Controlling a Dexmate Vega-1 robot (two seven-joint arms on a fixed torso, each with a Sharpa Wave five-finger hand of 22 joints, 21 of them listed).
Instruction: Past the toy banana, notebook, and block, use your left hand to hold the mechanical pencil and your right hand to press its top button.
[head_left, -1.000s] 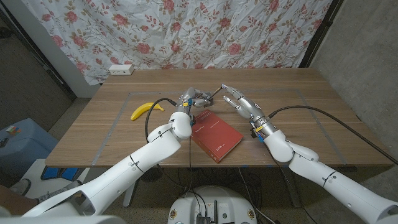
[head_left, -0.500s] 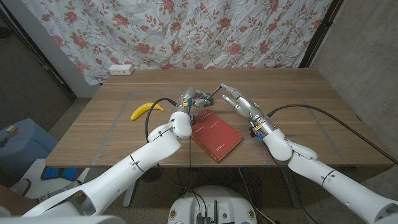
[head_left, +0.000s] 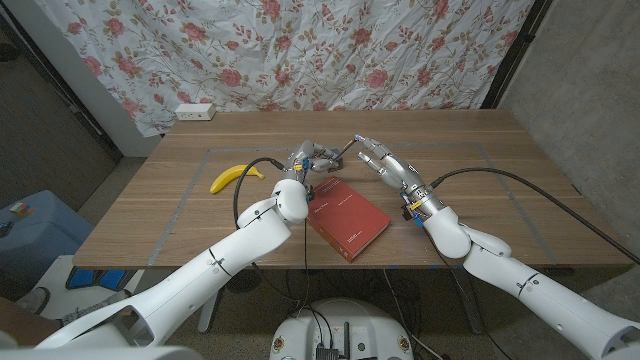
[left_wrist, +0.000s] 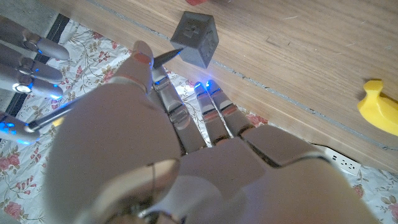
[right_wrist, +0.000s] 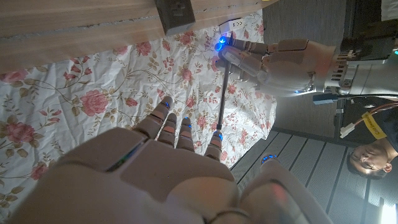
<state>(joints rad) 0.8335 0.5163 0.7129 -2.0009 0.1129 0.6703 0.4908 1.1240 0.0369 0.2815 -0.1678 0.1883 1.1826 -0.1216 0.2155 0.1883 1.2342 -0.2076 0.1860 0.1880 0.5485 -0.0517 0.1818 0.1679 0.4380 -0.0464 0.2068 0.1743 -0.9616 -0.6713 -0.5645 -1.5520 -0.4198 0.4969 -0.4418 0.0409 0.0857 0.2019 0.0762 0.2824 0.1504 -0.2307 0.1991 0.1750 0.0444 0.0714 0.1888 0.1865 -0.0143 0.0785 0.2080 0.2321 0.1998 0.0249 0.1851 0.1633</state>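
Dark and slender, the mechanical pencil (right_wrist: 221, 99) was pinched in the left hand (head_left: 305, 160) above the table (head_left: 470, 180), beyond the red notebook (head_left: 347, 217), its top end angled toward the right hand (head_left: 378, 160), whose extended, slightly parted fingers (right_wrist: 213, 138) met it, apparently for pressing the button.
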